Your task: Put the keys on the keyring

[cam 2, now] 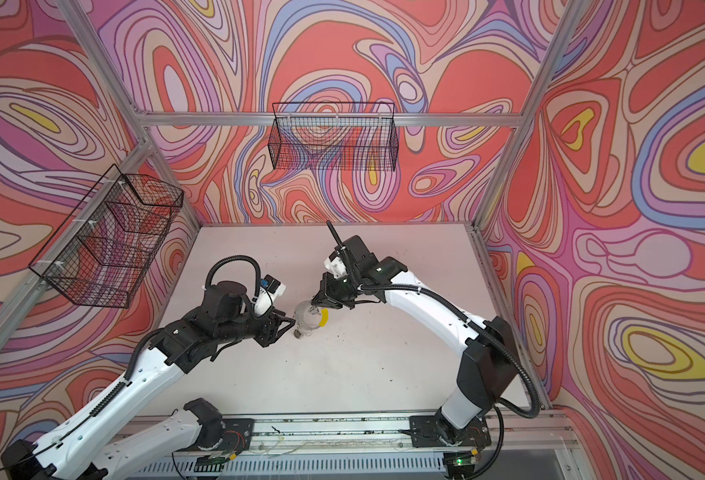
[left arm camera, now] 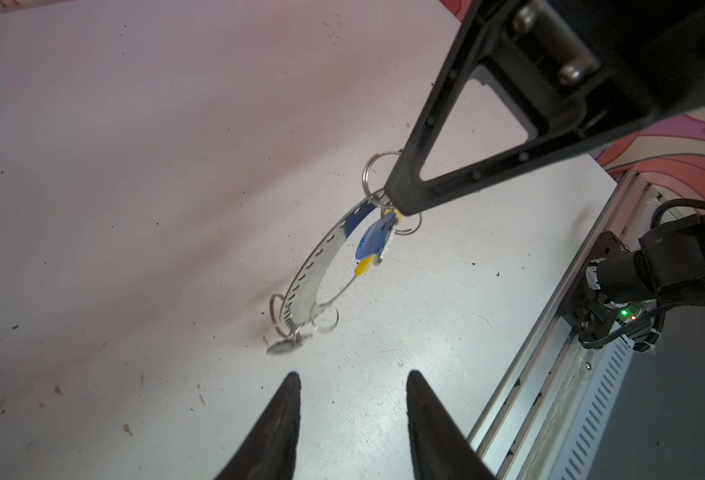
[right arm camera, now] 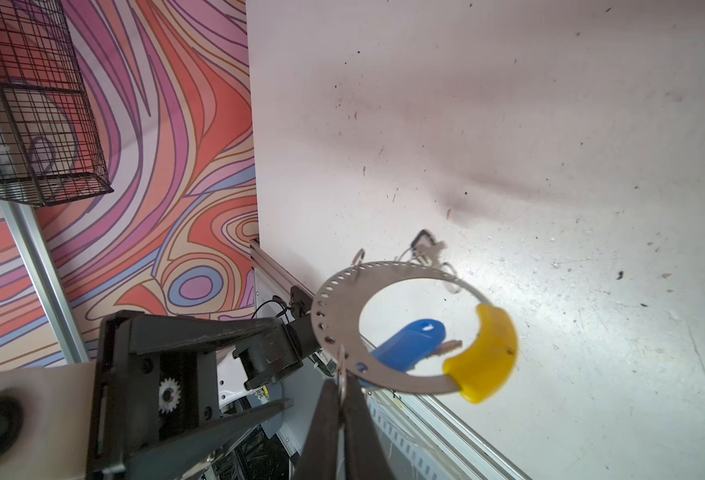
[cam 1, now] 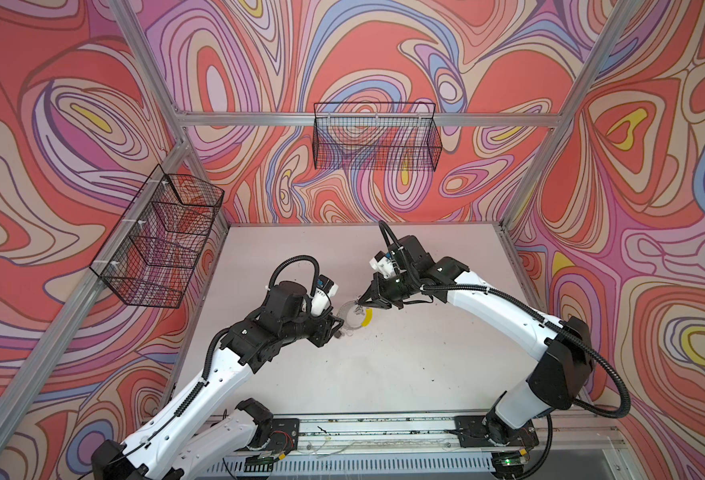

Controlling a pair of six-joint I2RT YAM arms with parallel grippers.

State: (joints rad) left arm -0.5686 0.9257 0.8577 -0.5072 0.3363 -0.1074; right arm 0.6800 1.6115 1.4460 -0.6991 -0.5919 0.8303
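The keyring (right arm camera: 384, 270), a thin perforated grey hoop with a yellow segment (right arm camera: 483, 353), hangs tilted above the table; it shows in both top views (cam 1: 352, 318) (cam 2: 307, 318). My right gripper (right arm camera: 342, 384) is shut on a small wire ring at its upper end (left arm camera: 400, 199). A key with a blue tag (right arm camera: 409, 340) (left arm camera: 373, 243) dangles on the hoop near that grip. At the hoop's low end a silver key (left arm camera: 284, 347) with a dark tag (right arm camera: 423, 241) hangs clear of the table. My left gripper (left arm camera: 353, 376) is open and empty, just short of that low end (cam 1: 338, 328).
Two black wire baskets hang on the walls, one at the back (cam 1: 377, 137) and one on the left (cam 1: 159, 241). An aluminium rail (cam 1: 384, 428) with both arm bases runs along the table's front edge. The white table (cam 1: 384, 374) carries small dark specks.
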